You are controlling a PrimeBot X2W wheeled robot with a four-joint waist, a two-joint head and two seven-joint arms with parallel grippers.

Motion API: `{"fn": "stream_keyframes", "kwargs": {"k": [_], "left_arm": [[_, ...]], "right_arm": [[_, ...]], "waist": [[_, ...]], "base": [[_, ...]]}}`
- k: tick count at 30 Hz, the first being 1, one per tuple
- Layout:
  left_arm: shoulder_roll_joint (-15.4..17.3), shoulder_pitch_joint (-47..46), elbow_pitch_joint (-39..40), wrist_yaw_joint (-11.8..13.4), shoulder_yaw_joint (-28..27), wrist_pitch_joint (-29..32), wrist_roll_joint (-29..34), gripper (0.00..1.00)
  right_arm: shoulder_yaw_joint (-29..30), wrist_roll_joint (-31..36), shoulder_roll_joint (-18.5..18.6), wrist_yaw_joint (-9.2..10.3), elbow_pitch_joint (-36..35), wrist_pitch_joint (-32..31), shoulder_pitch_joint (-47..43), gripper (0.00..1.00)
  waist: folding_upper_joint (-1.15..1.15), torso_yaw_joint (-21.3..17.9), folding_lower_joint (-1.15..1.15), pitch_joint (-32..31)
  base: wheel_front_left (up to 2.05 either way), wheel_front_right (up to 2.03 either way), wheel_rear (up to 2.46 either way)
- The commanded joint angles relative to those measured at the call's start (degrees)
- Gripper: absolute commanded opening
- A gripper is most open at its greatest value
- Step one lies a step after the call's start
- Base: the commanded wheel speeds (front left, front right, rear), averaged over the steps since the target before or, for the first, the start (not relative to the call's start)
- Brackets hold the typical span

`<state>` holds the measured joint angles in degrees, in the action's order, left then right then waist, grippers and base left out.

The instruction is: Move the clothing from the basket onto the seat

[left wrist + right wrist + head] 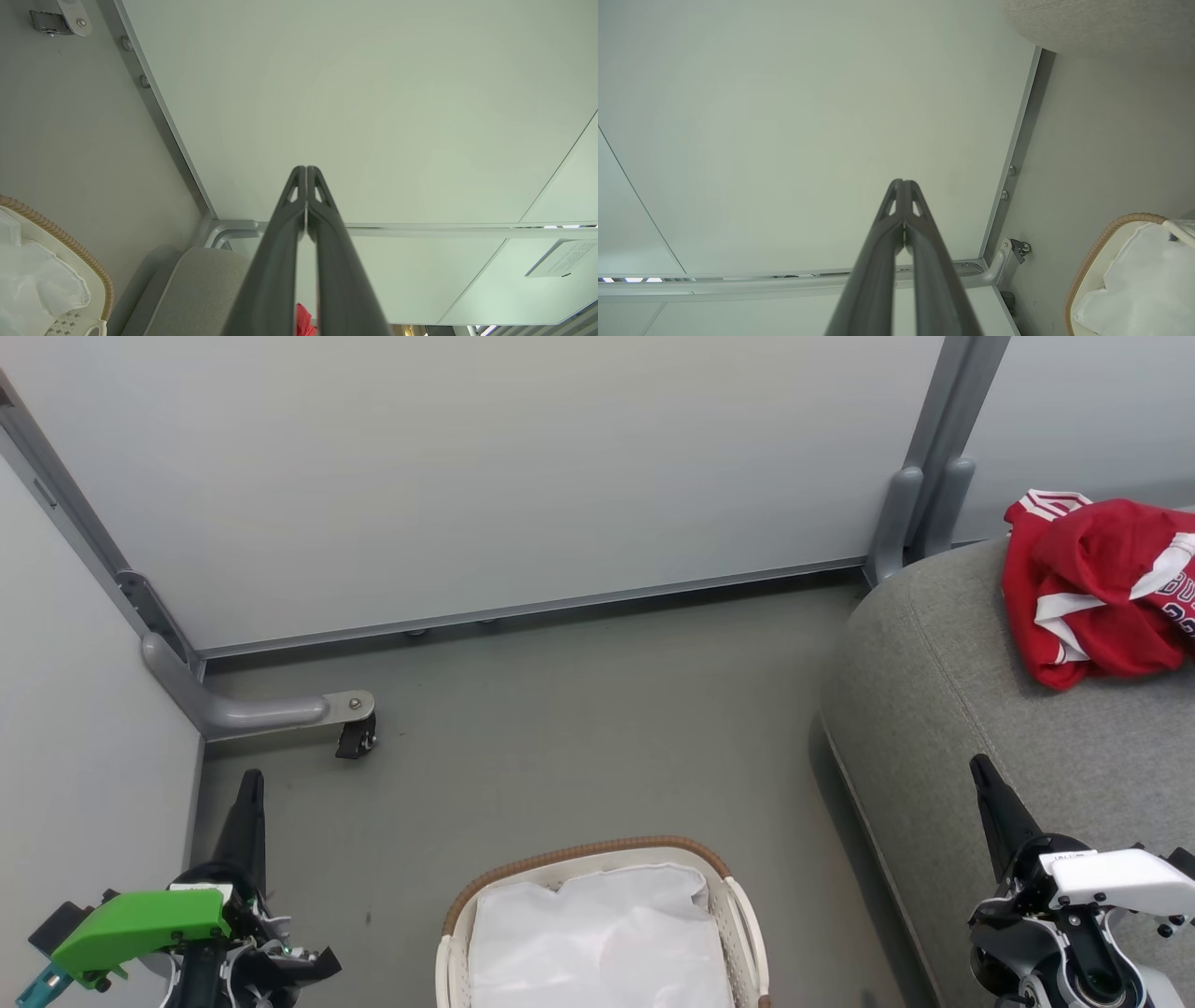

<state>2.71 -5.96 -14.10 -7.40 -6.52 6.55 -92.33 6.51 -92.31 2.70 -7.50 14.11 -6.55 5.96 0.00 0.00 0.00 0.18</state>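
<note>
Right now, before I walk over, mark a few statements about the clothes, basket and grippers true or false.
The red clothing lies on the grey seat. True.
The basket holds a red garment. False: a white liner lies in it, no red.
The left gripper is shut, holding nothing. True.
The right gripper grips the jersey. False: it is shut, apart from the clothing.
The basket stands on the seat. False: it stands on the floor.
</note>
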Motion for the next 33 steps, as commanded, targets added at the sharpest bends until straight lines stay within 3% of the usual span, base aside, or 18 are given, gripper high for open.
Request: {"fn": "stream_keyframes", "kwargs": {"k": [1,33], "left_arm": [[0.31,-0.58,0.1,-0.24,-0.14,0.16,-0.17,0.0],[0.31,-0.58,0.11,-0.24,-0.14,0.15,-0.18,0.0]], "right_arm": [[0.13,-0.2,0.34,0.02,-0.23,-0.18,0.45,0.0],[0.12,-0.2,0.34,0.02,-0.23,-0.17,0.45,0.0]], "waist": [[0.0,0.0,0.0,0.0],[0.0,0.0,0.0,0.0]], "base": [[0.0,0.0,0.0],[0.0,0.0,0.0]]}}
